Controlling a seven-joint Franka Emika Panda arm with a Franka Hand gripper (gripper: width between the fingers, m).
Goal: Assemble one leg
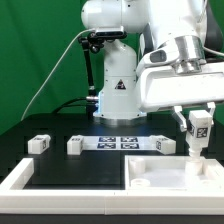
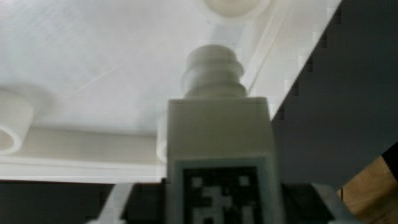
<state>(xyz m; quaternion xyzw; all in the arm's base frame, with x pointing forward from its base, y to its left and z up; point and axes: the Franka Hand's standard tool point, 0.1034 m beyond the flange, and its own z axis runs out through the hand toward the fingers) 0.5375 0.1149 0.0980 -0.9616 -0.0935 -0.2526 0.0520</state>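
My gripper (image 1: 200, 122) is shut on a leg (image 1: 199, 138), a white block with a black-and-white marker. It holds the leg upright, screw end down, just above the large white panel (image 1: 160, 176) at the exterior view's right. In the wrist view the leg (image 2: 217, 115) fills the middle between my fingers (image 2: 118, 203). Its ridged tip hangs over the panel (image 2: 107, 60) close to the raised rim. Whether the tip touches the panel I cannot tell. Three more legs lie on the table: one at the exterior view's left (image 1: 38, 144), one beside it (image 1: 75, 145) and one by the panel (image 1: 160, 143).
The marker board (image 1: 119, 142) lies flat between the loose legs, in front of the robot base (image 1: 115, 95). A white raised frame (image 1: 28, 180) runs along the front at the exterior view's left. Round sockets (image 2: 15, 115) show on the panel.
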